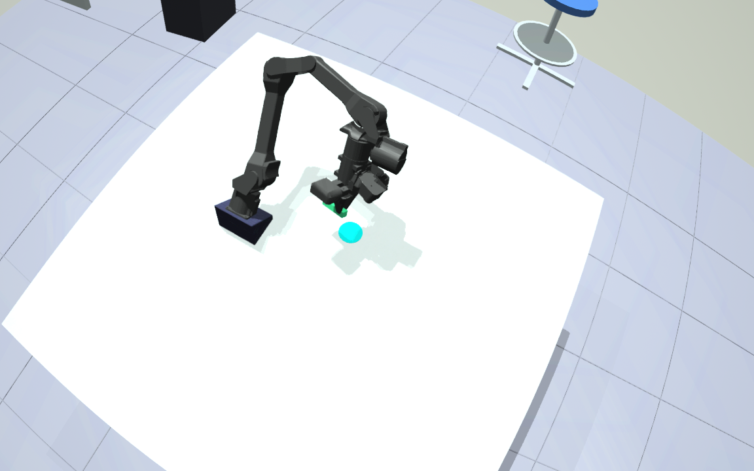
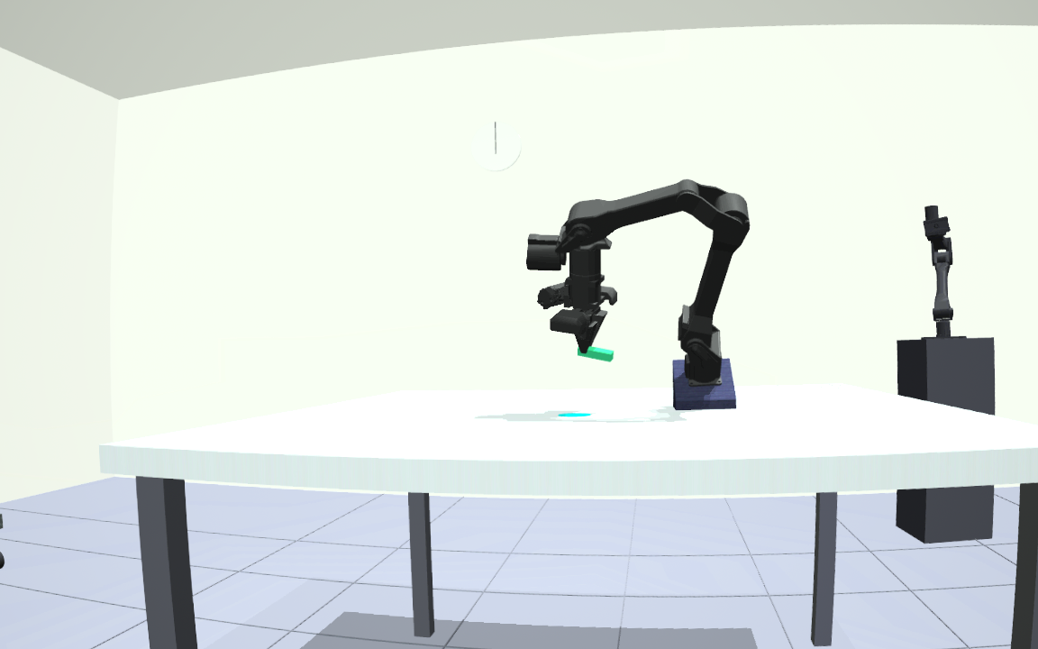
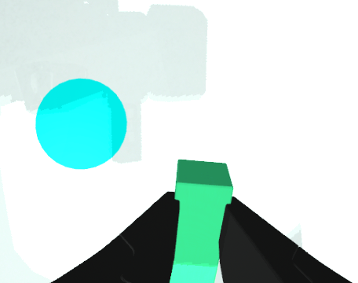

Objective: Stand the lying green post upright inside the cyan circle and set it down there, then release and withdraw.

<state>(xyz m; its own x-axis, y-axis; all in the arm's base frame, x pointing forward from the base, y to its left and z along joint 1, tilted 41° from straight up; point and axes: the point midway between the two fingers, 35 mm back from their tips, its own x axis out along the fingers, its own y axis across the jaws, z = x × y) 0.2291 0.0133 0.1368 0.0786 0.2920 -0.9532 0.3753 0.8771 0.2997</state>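
- The gripper [image 2: 585, 348] hangs in the air well above the white table [image 2: 426, 452], pointing down, its fingers nearly closed and clamped on the green post [image 2: 596, 353].
- The post is held by one end; the rest of it sticks out sideways toward the arm's dark blue base [image 2: 704, 384], close to level with a slight downward tilt, so it is not yet upright.
- In the wrist view the post [image 3: 200, 236] runs up between the two black fingers, its darker end face beyond their tips.
- The cyan circle [image 1: 349, 232] lies flat on the table, just beside the spot under the gripper; in the wrist view it [image 3: 81, 123] sits up and to the left of the post, clear of it.
- The arm's pale shadow [image 1: 379, 246] spreads over the table around the circle.
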